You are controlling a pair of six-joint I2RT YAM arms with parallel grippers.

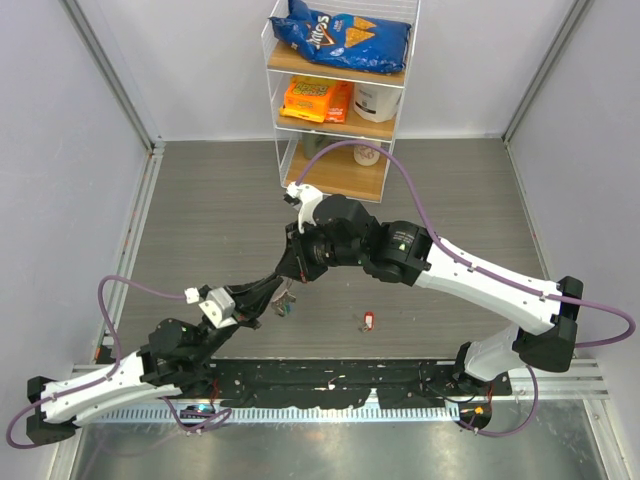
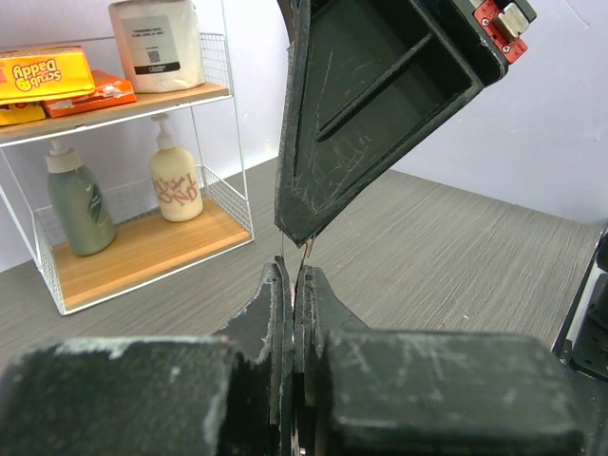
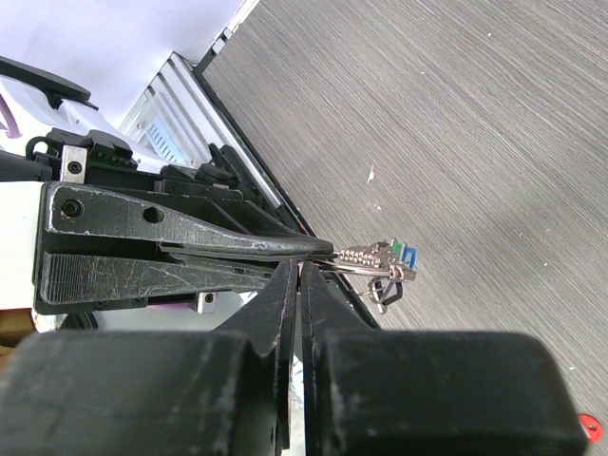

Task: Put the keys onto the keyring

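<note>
Above the table's middle my two grippers meet tip to tip. The right gripper [image 3: 299,269] is shut on the thin silver keyring [image 3: 366,269], which sticks out past its tips. A green-headed key [image 3: 391,249] and a blue-headed key [image 3: 409,256] hang on the ring. The left gripper [image 2: 292,271] is shut too, with the ring's wire [image 2: 306,249] running into its tips; the right gripper's fingers [image 2: 380,95] loom just above it. In the top view the ring and keys [image 1: 285,306] dangle below both grippers. A red-headed key [image 1: 369,320] lies loose on the table, also seen as the red key [image 3: 591,427].
A white wire shelf [image 1: 335,100] at the back holds a chips bag, snack boxes and bottles [image 2: 176,185]. A black mounting rail [image 1: 340,385] runs along the near edge between the arm bases. Grey walls close in left and right.
</note>
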